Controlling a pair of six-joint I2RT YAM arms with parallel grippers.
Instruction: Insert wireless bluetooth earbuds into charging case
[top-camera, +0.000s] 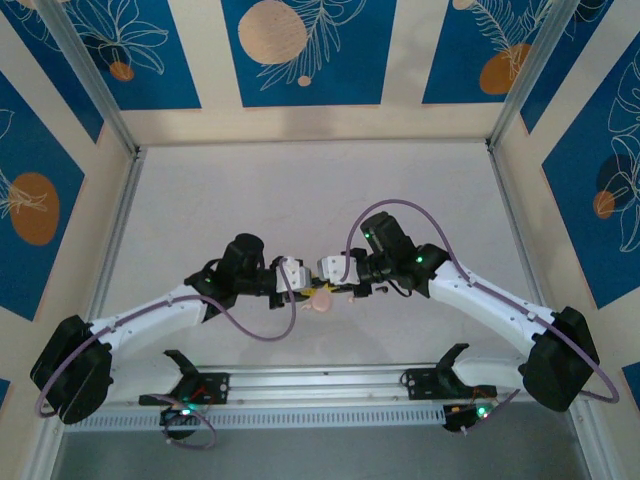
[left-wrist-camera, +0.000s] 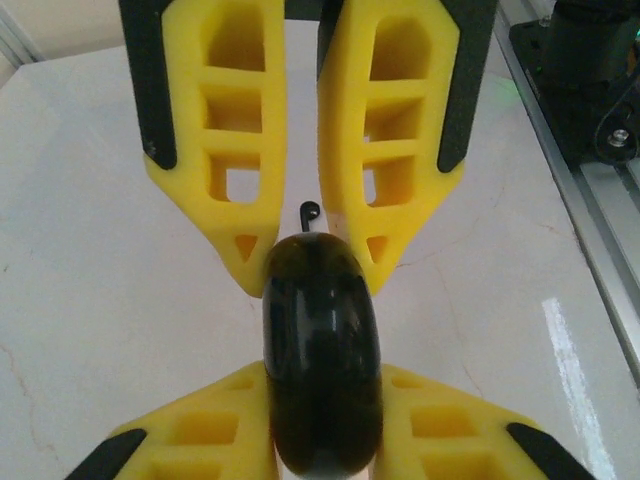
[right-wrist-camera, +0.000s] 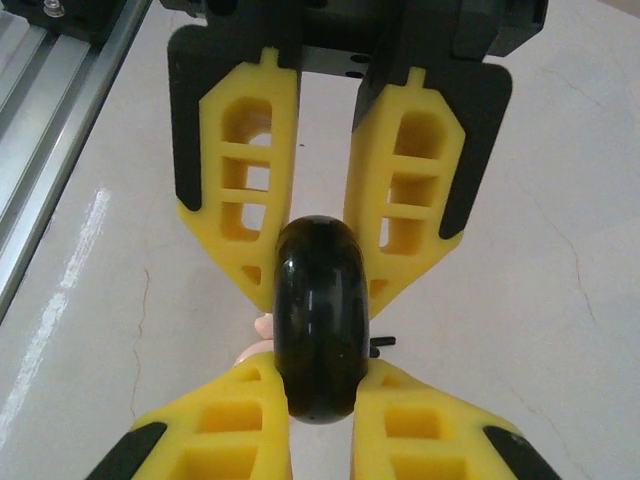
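We've L gripper + R gripper clamped on black case: hard, glossy, prob. slippery; pinch flat faces. Earbud just beside case.

1 blk case, 1 pink case

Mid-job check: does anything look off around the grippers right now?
Yes. The black case stands on edge rather than flat, pinched by the left gripper and the right gripper at once. A tiny black hooked piece, possibly an earbud, sits loose just beyond it, outside the case.
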